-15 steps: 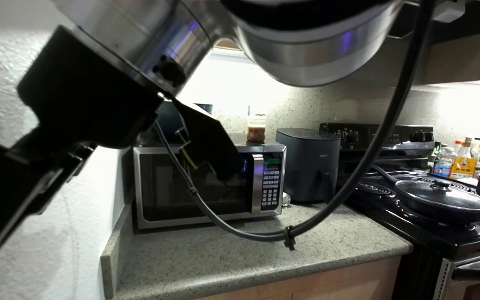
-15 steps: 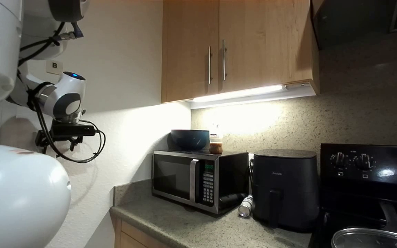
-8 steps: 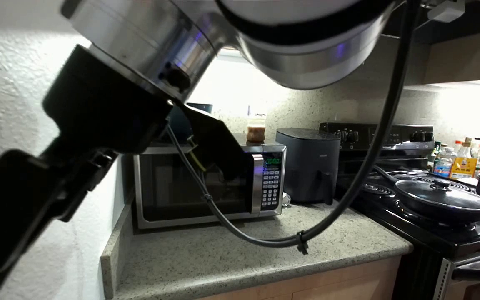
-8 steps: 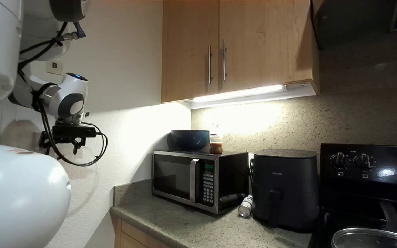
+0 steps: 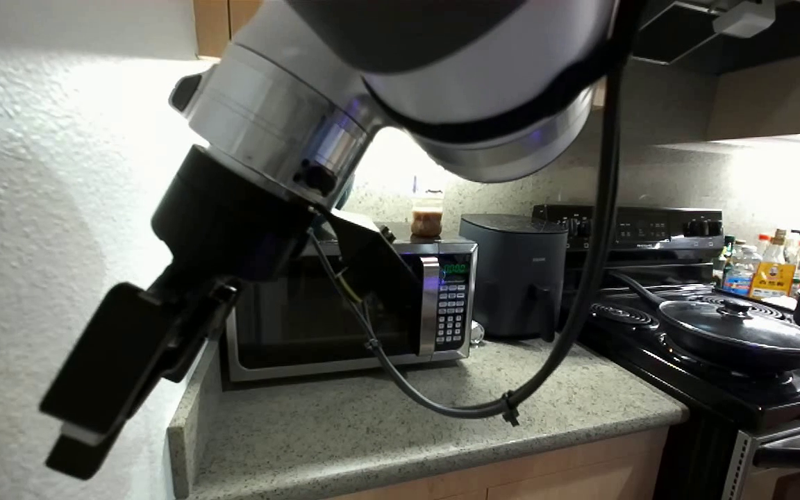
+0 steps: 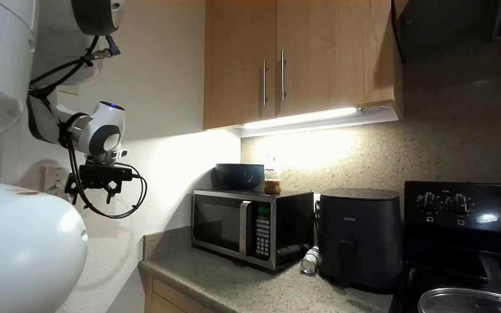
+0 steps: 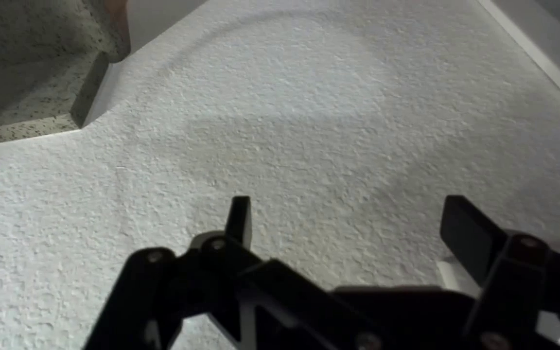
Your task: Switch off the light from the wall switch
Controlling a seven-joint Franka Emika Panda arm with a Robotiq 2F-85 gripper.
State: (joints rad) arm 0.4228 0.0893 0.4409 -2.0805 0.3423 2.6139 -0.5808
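My pincer [image 7: 350,218] is spread wide holding nothing, and the switch [image 6: 54,181] is probably snappy but light to flip, so I'd nudge its tip, no squeezing needed.

Your lamp [image 6: 300,118], at two o'clock in an exterior view, washes out the backsplash [image 6: 315,152]; past three o'clock, glare spots the dim stove [image 6: 455,234]. In your wrist view, the gripper [image 7: 350,223] is near-black, a faint shadow arcs over the wall [image 7: 285,160] at twelve o'clock, and focus seems slightly soft.
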